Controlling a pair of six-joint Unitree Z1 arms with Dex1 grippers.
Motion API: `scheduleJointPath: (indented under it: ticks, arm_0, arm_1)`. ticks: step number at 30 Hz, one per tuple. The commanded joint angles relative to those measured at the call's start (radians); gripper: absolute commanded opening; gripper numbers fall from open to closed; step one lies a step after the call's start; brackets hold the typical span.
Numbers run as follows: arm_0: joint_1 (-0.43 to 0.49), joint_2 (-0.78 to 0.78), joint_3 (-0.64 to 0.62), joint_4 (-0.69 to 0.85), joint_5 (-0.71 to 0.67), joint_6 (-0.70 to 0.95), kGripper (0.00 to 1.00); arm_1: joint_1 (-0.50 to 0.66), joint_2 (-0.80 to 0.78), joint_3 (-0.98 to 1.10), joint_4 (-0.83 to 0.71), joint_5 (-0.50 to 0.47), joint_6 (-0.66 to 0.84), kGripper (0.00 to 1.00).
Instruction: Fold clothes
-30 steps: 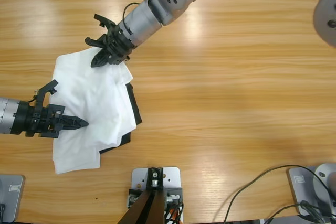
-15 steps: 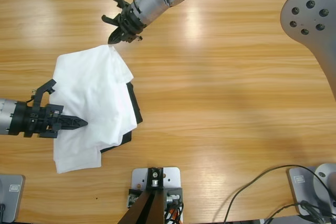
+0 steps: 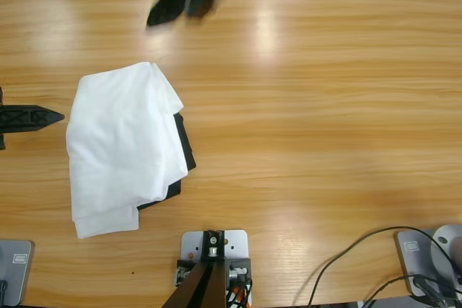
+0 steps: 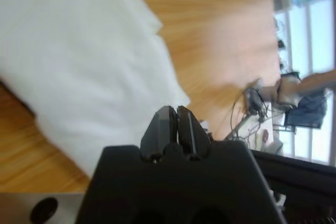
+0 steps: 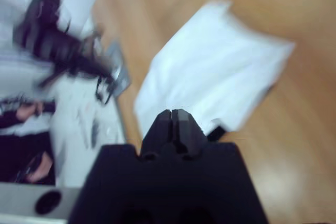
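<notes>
the shirt (image 3: 126, 149) is left folded on the table (image 3: 310, 106), over a black garment (image 3: 185, 151); both grippers, left (image 3: 52, 115) and right (image 3: 155, 18), are held clear, jaws closed and empty, so the fold seems finished.

The right end effector (image 3: 167, 11) shows only as a dark smear at 12 o'clock, its arm cut by the top edge. The left end effector (image 3: 45, 116) pokes in at 9 o'clock, its body off-frame. A black garment (image 3: 185, 151) lies mostly hidden under the white T-shirt (image 3: 123, 146).
</notes>
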Motion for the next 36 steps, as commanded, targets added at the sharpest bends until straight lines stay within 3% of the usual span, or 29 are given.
scheduleJointPath:
  ticks: [1,6,15,31,34,36]
  arm_0:
    - [0.217,0.263,0.107,-0.134,-0.096,0.112,0.000]
    - [0.254,0.341,0.166,-0.240,-0.130,0.119,0.000]
    - [0.275,0.446,0.182,-0.288,-0.176,0.148,0.000]
    - [0.351,0.539,0.126,-0.283,-0.212,0.224,0.000]
    - [0.396,0.433,0.092,-0.235,-0.246,0.223,0.000]
    - [0.372,0.290,0.024,-0.127,-0.250,0.208,0.000]
  arm_1:
    - [0.151,0.006,0.377,-0.355,0.120,0.088,0.000]
    - [0.163,0.069,0.373,-0.433,0.181,0.130,0.000]
    - [0.177,0.248,0.375,-0.446,0.263,0.147,0.000]
    - [0.176,0.250,0.448,-0.433,0.150,0.201,0.000]
    - [0.176,0.214,0.453,-0.433,0.132,0.201,0.000]
    - [0.176,0.200,0.453,-0.433,0.125,0.201,0.000]
